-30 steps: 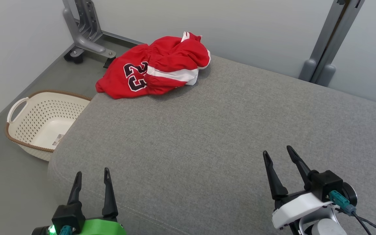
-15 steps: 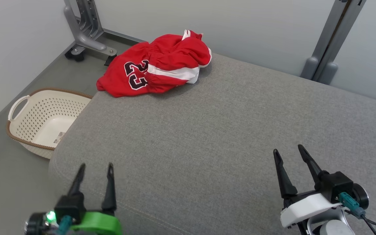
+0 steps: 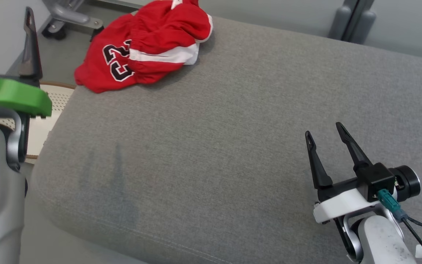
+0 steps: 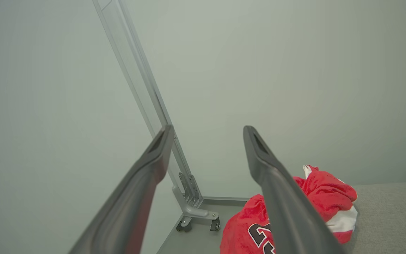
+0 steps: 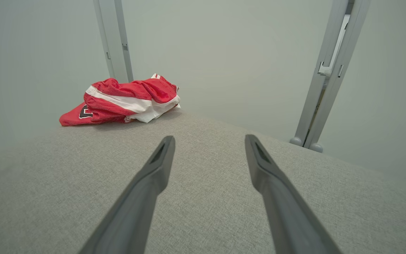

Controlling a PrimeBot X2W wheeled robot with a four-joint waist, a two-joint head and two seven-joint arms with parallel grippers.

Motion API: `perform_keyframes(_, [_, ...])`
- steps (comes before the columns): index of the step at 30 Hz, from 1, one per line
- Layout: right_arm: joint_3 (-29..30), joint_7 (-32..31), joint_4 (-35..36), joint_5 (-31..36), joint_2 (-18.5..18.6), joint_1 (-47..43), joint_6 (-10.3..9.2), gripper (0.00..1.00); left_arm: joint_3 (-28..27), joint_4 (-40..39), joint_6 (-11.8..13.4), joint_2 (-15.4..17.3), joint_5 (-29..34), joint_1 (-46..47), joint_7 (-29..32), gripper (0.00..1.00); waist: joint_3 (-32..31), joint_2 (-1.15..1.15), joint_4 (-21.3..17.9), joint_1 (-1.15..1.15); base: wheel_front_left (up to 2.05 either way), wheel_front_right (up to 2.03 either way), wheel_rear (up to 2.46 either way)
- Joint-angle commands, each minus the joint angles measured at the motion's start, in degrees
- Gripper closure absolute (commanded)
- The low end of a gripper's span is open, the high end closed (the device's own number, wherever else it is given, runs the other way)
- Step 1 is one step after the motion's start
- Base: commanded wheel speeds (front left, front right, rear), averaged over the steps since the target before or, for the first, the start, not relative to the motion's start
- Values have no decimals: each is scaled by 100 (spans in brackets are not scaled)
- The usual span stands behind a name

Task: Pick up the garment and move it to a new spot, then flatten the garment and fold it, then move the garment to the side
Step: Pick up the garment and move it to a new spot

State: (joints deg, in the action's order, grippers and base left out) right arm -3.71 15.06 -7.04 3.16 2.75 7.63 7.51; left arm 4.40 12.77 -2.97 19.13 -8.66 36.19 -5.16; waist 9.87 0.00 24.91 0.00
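Observation:
A crumpled red garment [image 3: 145, 47] with white stripes and dark numerals lies bunched at the far left corner of the grey padded surface [image 3: 233, 139]. It also shows in the right wrist view, garment [image 5: 125, 100], and the left wrist view, garment [image 4: 326, 201]. My left gripper [image 3: 4, 11] is raised high at the left edge, open and empty, well short of the garment. My right gripper [image 3: 322, 130] hovers open over the near right part of the surface, far from the garment, with nothing between its fingers.
A cream perforated basket [image 3: 55, 99] stands on the floor left of the surface, mostly behind my left arm. A grey frame foot with casters [image 3: 62, 16] is behind the garment. Another grey post [image 3: 350, 18] rises at the far right by the wall.
My left arm has risen steeply from the lower left to high at the left edge. The head camera has tilted, shifting the whole scene. The right gripper moved slightly; the garment lies unchanged.

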Motion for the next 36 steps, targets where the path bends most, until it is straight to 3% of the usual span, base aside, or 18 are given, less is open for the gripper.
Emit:
perform_keyframes(1, [-17, 18, 56, 51, 55, 106, -5, 0, 12, 162, -93, 12, -133, 297, 163, 0, 719, 0, -667, 0, 0, 0, 0])
perform_keyframes(13, [-116, 17, 447, 115, 287, 406, -5, 0, 123, 2170, -393, 341, -702, 1493, 966, 0, 1959, 0, -1476, 0, 0, 0, 0])
perform_keyframes(21, [14, 18, 610, 158, 287, 492, -5, 0, 297, 3079, -443, 273, -1095, 1763, 1120, 0, 2394, 0, -1627, 0, 0, 0, 0])
perform_keyframes(28, [6, 7, 520, 141, 228, 531, -5, 0, 423, 3585, -445, 318, -1297, 1876, 1240, 0, 2408, 0, -1603, 0, 0, 0, 0])
perform_keyframes(30, [-6, 5, 481, 122, 213, 529, -5, 0, 469, 3659, -447, 340, -1348, 1888, 1208, 54, 2345, 0, -1584, 0, 0, 0, 0])
perform_keyframes(33, [-22, 5, 447, 106, 187, 544, -5, 0, 579, 3704, -447, 364, -1422, 1850, 1112, 100, 2212, 0, -1563, 0, 0, 0, 0])
perform_keyframes(36, [-41, 6, 408, 79, 150, 535, -5, 0, 734, 3685, -446, 431, -1486, 1768, 1025, 100, 1996, 0, -1548, 0, 0, 0, 0])
